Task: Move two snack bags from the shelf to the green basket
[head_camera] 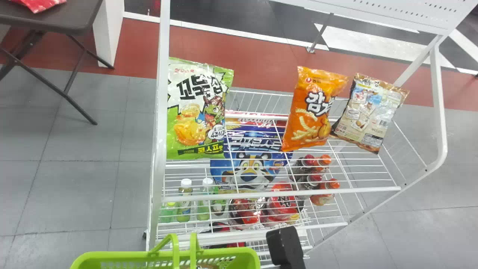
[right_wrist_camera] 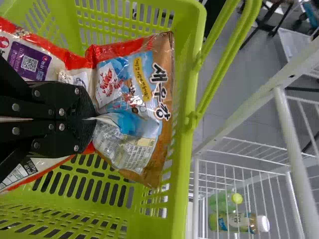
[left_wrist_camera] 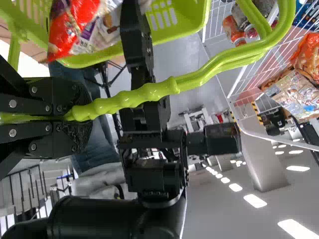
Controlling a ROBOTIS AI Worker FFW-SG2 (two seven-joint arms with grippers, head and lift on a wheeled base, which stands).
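Note:
My right gripper (head_camera: pixel 285 246) shows as a black part beside the right end of the green basket (head_camera: pixel 127 255) in the head view. In the right wrist view, that gripper (right_wrist_camera: pixel 93 118) is inside the basket (right_wrist_camera: pixel 183 99), pinching the film of a brown-edged silver snack bag (right_wrist_camera: pixel 149 119). Red-and-white packaging (right_wrist_camera: pixel 47 55) lies around its fingers; I cannot tell whether it is a separate bag. My left gripper (left_wrist_camera: pixel 75 113) is shut on the basket's green handle (left_wrist_camera: pixel 154 91). On the shelf top stand a green bag (head_camera: pixel 198 112), an orange bag (head_camera: pixel 313 108) and a brown-and-silver bag (head_camera: pixel 369 112).
The white wire shelf (head_camera: pixel 280 194) stands just beyond the basket. Its lower levels hold a blue cereal bag (head_camera: pixel 250 160), bottles (head_camera: pixel 185 201) and red packs (head_camera: pixel 282 203). A dark folding table (head_camera: pixel 74 22) is at the far left, with a red item on it.

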